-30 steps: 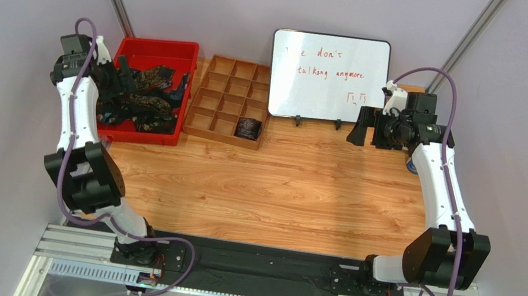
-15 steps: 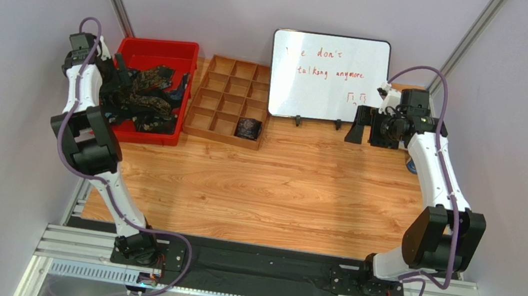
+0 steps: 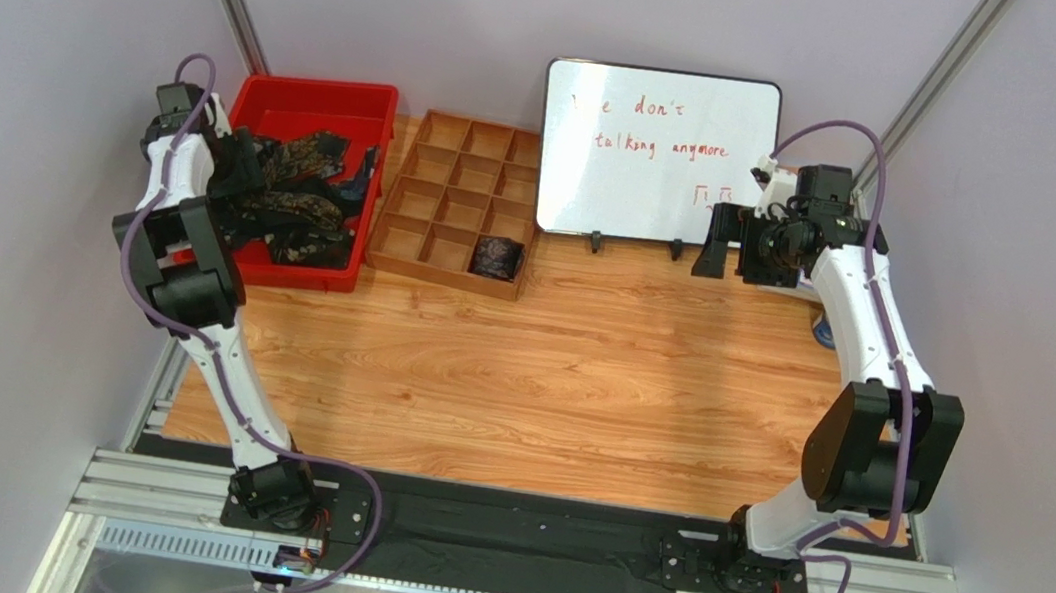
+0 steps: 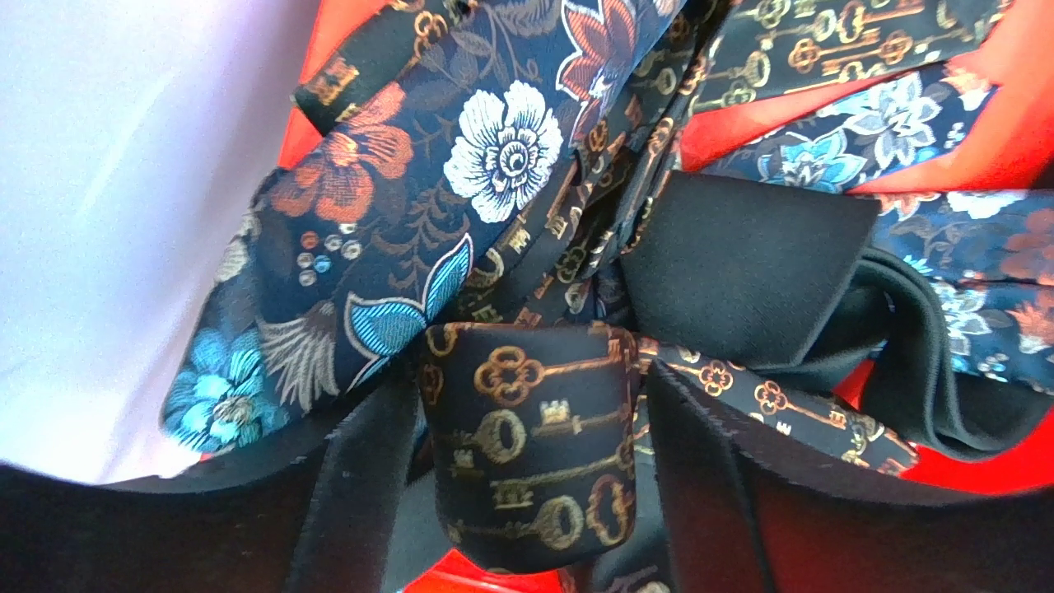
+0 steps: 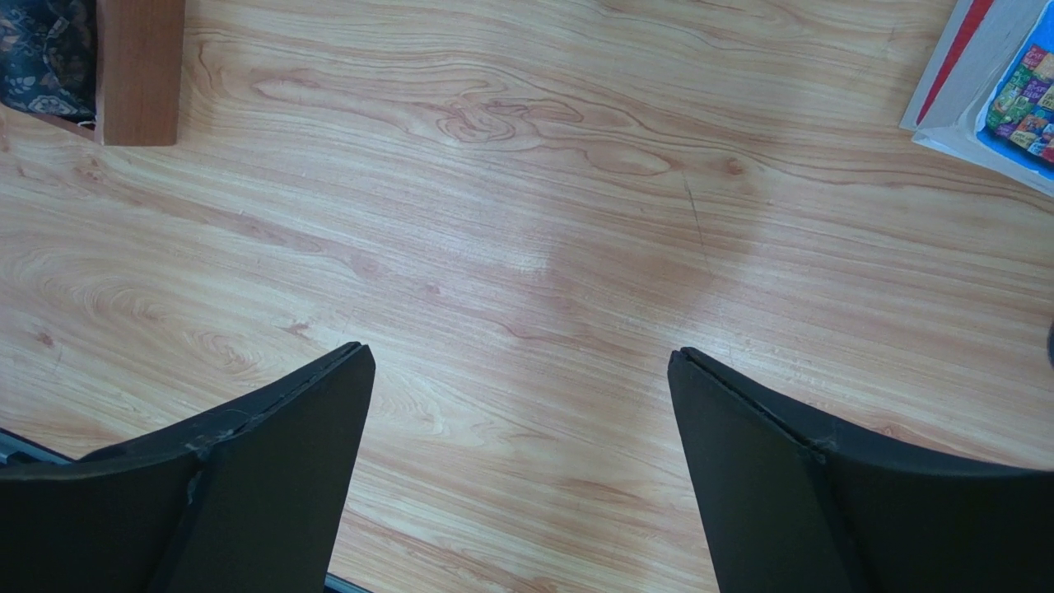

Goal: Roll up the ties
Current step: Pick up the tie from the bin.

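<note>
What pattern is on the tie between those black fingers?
The tie shows gold keys on black; left wrist view.

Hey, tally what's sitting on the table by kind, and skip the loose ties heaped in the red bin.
Red bin: 1
Wooden divided tray: 1
Rolled tie: 1
Whiteboard: 1
Colourful printed item, mostly out of view: 1
Blue round object: 1
Total: 6

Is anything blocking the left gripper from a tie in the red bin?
Nothing visible does. A black fabric necktie with gold keys lies between the left gripper fingers, in the red plastic bin; floral ties lie beyond it.
</note>
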### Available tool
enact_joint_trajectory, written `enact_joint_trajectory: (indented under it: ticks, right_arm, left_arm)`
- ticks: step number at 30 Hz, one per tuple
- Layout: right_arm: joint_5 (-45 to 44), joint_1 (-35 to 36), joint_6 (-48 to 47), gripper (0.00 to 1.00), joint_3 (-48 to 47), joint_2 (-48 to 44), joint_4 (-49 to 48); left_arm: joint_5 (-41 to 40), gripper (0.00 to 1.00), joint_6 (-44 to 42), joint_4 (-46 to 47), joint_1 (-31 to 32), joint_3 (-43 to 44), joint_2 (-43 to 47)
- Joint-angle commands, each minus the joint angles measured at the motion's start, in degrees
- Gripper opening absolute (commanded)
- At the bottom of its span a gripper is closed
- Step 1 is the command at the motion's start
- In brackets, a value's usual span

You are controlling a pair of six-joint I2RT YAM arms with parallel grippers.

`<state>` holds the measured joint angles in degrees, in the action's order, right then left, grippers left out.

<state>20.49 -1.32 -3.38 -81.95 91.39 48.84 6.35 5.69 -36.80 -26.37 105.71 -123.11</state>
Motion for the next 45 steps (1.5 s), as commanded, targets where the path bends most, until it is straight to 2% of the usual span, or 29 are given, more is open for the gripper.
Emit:
enact_joint_trajectory:
  ticks: [1, 8, 13, 14, 17, 24, 30, 35, 38, 45]
  right_arm:
    - [-1.07, -0.08, -1.28, 0.96, -2.34, 0.54, -0.76]
    - [-1.68, -0.08, -1.72, 0.95, -2.42, 0.89, -0.24]
    - [-1.6, -0.08, -1.98, 0.95, -2.34, 0.45, 0.03]
    - [-1.42, -0.08, -1.9, 0.95, -2.33, 0.28, 0.03]
    - [-1.33, -0.08, -1.72, 0.95, -2.25, -0.07, 0.03]
    - [-0.63, -0.08, -1.54, 0.95, -1.54, -2.36, 0.03]
    - [-0.45, -0.08, -1.72, 0.95, -0.23, -4.47, 0.03]
    - [-0.54, -0.08, -1.9, 0.95, 0.13, -6.14, -0.15]
    - [0.16, -0.08, -1.9, 0.95, 0.48, -7.19, -0.59]
    - [0.69, -0.08, -2.16, 0.95, 1.09, -10.27, -0.85]
  left_arm:
    - [0.15, 0.71, -0.95, 1.99, -0.35, 2.92, -0.9]
    - [0.07, 0.55, -1.3, 1.9, 0.18, 5.64, -3.54]
    - [1.73, 0.3, -0.77, 0.86, 0.36, 6.26, -0.83]
    - [2.08, 0.19, -0.68, 0.5, 0.44, 6.17, -0.12]
    - [2.61, 0.0, 0.1, -0.12, 0.36, 5.12, 3.22]
    - [7.62, 0.0, 3.62, -1.6, 0.44, 5.38, 10.86]
    - [8.33, 0.0, 2.13, -2.93, 1.15, 4.77, 16.93]
    - [13.4, 0.0, -0.42, -3.37, 2.37, 5.12, 21.06]
    - [16.57, 0.0, -3.14, -3.98, 5.62, 4.94, 25.19]
    - [20.63, 0.0, -8.33, -5.74, 18.34, 4.94, 36.69]
